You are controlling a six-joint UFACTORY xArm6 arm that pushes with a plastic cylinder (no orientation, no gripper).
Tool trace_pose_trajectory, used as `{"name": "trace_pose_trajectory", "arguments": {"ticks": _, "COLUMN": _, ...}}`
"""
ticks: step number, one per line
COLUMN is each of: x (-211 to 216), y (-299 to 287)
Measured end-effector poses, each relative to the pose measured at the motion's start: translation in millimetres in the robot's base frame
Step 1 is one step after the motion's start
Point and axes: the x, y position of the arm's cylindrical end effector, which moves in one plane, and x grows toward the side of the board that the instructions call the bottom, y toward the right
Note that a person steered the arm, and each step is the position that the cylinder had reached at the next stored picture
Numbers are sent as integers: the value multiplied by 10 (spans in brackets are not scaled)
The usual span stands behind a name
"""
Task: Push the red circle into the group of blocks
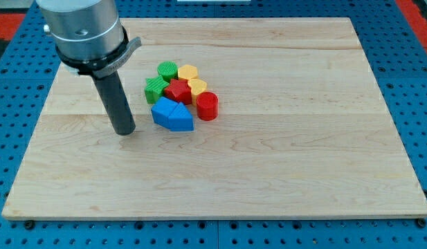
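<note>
Red circle [207,106] sits at the right edge of the cluster, touching or as good as touching the red star [178,91] and the lower yellow block [197,86]. From this angle I can't confirm actual contact on every side, but no visible gap.

Cluster layout:
- green circle [167,70] at the top left
- upper yellow block [187,72] just right of it
- green star [156,88] on the left
- red star in the middle
- blue blocks [172,115] at the bottom, looks like two pieces pressed together; shapes hard to call

My tip [124,131] rests on the board [303,173], left of the cluster, near the blue blocks but apart from them. Nothing touches it. It's a bare rod, so there's nothing to open or close and it's holding nothing.

Status, my judgement: task looks essentially done. Red circle is packed in with the rest, not off on its own. All that's left, if anything, is a small nudge from the view's right to seat it tighter against the red star and blue blocks. For that I'd have to go round the cluster, since I'm on the wrong side. A push from where I am would hit the blue blocks first and shove the whole group towards the right.
</note>
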Motion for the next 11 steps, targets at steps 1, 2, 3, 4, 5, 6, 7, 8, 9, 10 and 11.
{"name": "trace_pose_trajectory", "arguments": {"ticks": 1, "x": 37, "y": 129}}
{"name": "trace_pose_trajectory", "arguments": {"ticks": 2, "x": 37, "y": 565}}
{"name": "trace_pose_trajectory", "arguments": {"ticks": 3, "x": 37, "y": 991}}
{"name": "trace_pose_trajectory", "arguments": {"ticks": 4, "x": 37, "y": 1286}}
{"name": "trace_pose_trajectory", "arguments": {"ticks": 5, "x": -27, "y": 1294}}
{"name": "trace_pose_trajectory", "arguments": {"ticks": 6, "x": -284, "y": 1336}}
{"name": "trace_pose_trajectory", "arguments": {"ticks": 7, "x": -589, "y": 1482}}
{"name": "trace_pose_trajectory", "arguments": {"ticks": 8, "x": -824, "y": 1750}}
{"name": "trace_pose_trajectory", "arguments": {"ticks": 9, "x": -978, "y": 1984}}
{"name": "trace_pose_trajectory", "arguments": {"ticks": 10, "x": -1052, "y": 2335}}
{"name": "trace_pose_trajectory", "arguments": {"ticks": 11, "x": -1266, "y": 2264}}
